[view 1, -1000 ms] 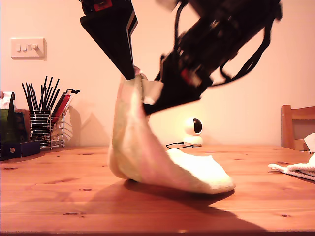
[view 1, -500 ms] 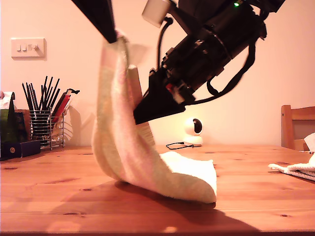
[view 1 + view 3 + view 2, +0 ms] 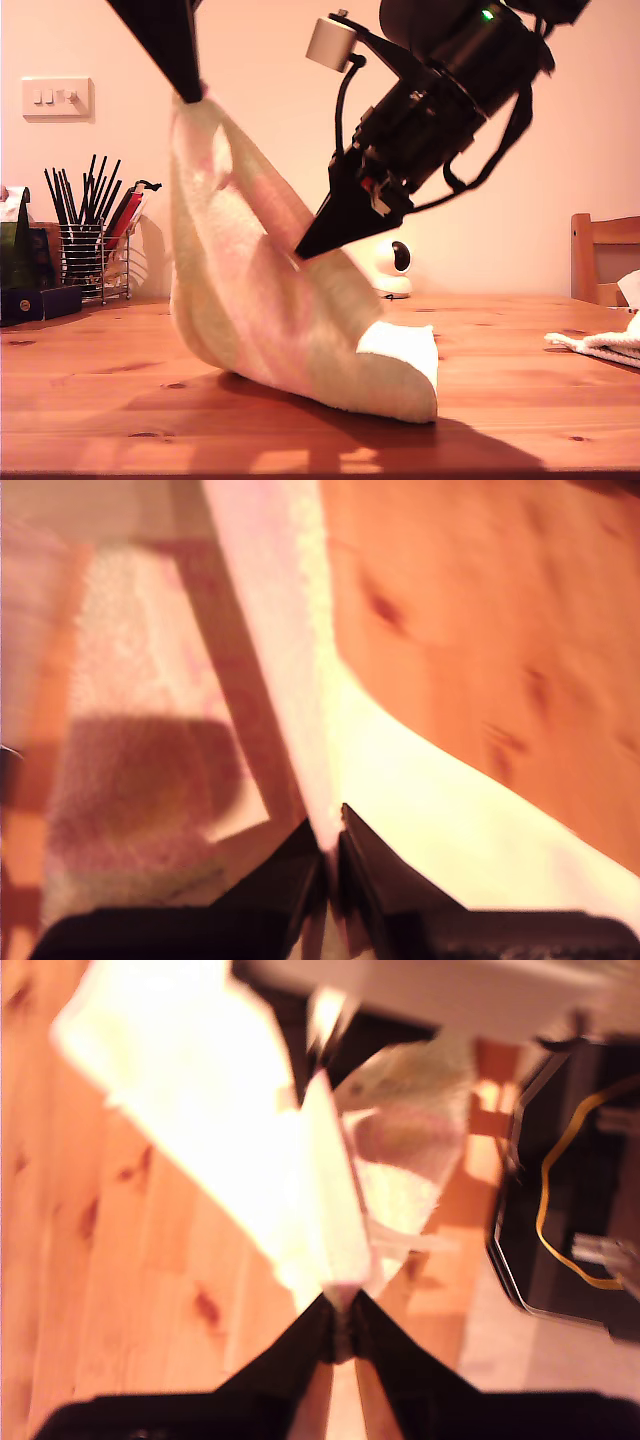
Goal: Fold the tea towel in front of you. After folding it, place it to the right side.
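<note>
Pale tea towel (image 3: 270,310) lifted, lower end on table (image 3: 110,400) | my first gripper (image 3: 338,1332) clamps its edge | my second gripper (image 3: 332,865) likewise

1. Our table (image 3: 120,400) carries the towel (image 3: 270,310) at centre, its lower end on the surface.
2. A utensil rack (image 3: 95,260) stands at the exterior view's left, behind.
3. A chair (image 3: 603,255) sits at that view's right.

My first gripper (image 3: 338,1332) has its jaws pinched together on a thin edge of the tea towel (image 3: 270,300). My second gripper (image 3: 332,855) is likewise clamped on a towel edge. In the exterior view both arms hang raised, fingers angled downward, each gripping cloth.
</note>
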`<act>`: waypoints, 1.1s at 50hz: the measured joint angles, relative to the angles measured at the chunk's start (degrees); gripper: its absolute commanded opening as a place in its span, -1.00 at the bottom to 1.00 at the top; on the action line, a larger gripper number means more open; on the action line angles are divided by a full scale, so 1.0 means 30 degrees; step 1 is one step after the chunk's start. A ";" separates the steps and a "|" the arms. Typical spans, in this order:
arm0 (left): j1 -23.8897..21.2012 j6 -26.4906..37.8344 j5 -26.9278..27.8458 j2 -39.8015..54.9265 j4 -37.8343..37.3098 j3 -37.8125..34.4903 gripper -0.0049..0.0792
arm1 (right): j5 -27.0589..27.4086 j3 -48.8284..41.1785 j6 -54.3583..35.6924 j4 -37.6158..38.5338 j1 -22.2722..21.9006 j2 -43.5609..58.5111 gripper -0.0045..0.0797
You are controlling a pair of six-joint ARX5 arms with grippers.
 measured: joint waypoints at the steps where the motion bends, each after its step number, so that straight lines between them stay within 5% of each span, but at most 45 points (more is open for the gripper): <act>1: 0.0117 -0.0007 0.0000 0.0000 0.0087 0.0000 -0.93 | 0.0219 0.0138 0.0000 -0.0299 0.0000 -0.0044 -0.92; 17: 0.1355 -0.2543 0.0634 0.0000 0.1209 0.0000 -0.93 | 0.5289 0.4881 0.0525 -0.7978 -0.0131 -0.0117 -0.92; 26: 0.1588 -0.5209 -0.1494 -0.0022 0.3759 0.0000 -0.93 | 0.7206 0.7643 0.1450 -1.0389 -0.0219 -0.0117 -0.92; 36: 0.2543 -0.4947 -0.3337 -0.0044 0.9901 0.0000 -0.93 | 0.9974 0.9763 0.1435 -0.5668 -0.0809 -0.0117 -0.92; 55: 0.5931 -0.2900 -0.0656 0.1508 2.1748 0.0015 -0.93 | 1.1329 1.0295 0.1727 0.5610 -0.1690 0.1931 -0.92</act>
